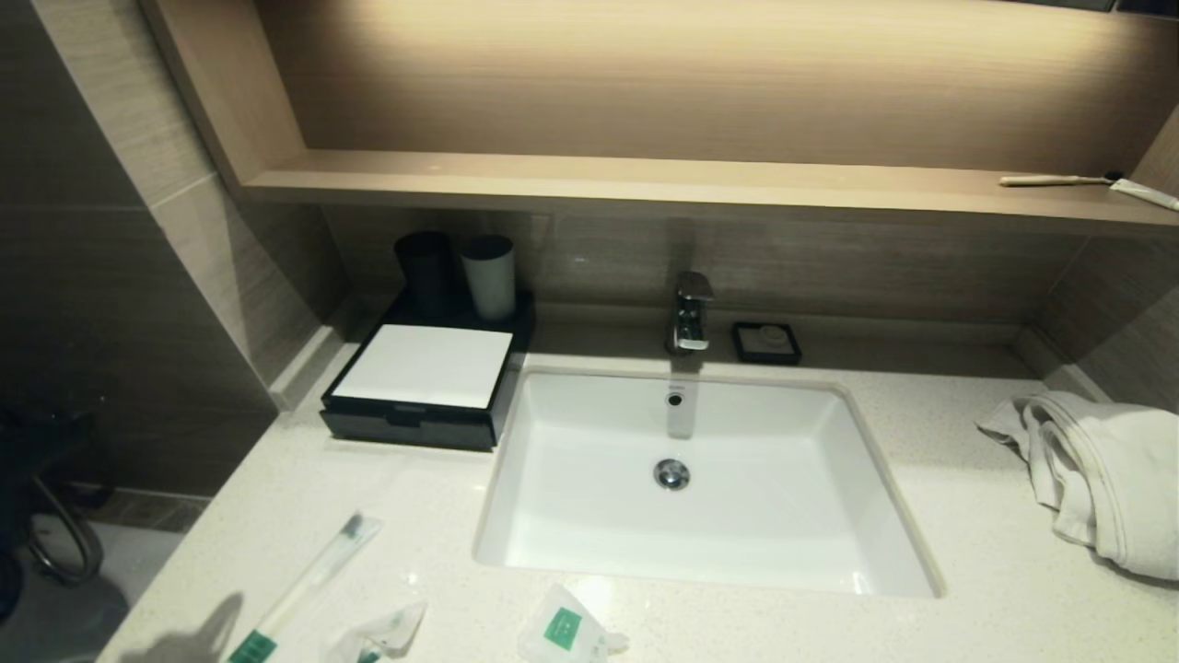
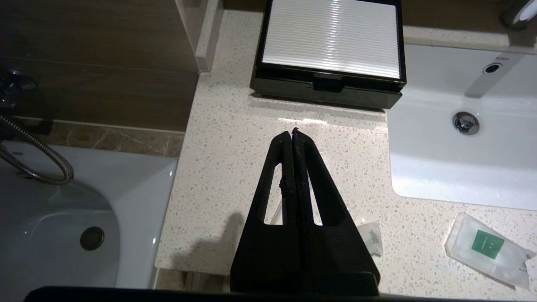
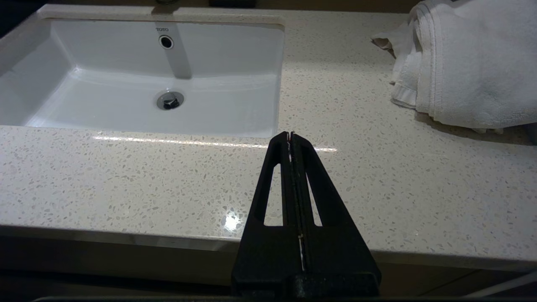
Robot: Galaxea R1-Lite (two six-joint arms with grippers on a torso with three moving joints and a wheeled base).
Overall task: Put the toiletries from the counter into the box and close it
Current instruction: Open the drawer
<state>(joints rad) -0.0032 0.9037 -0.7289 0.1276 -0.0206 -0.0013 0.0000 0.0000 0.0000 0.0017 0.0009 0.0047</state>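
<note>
The black box [image 1: 419, 368] with its white top panel stands at the back left of the counter [image 1: 921, 589], its drawer front [image 2: 327, 90] pushed in. Three wrapped toiletries lie along the counter's near edge: a long toothbrush packet [image 1: 309, 580], a crumpled sachet [image 1: 378, 635] and a green-labelled sachet [image 1: 564, 628]. My left gripper [image 2: 293, 131] hangs shut and empty above the counter, short of the box, with one sachet [image 2: 486, 247] off to its side and another [image 2: 371, 237] half hidden behind it. My right gripper [image 3: 290, 134] is shut and empty over the counter's front edge beside the basin.
The white basin [image 1: 700, 571] with its faucet [image 1: 689, 313] fills the counter's middle. A black soap dish [image 1: 766, 341] sits behind it, two cups [image 1: 488, 274] behind the box. A white towel [image 1: 1096, 470] lies at the right. A bathtub [image 2: 63, 235] lies left of the counter.
</note>
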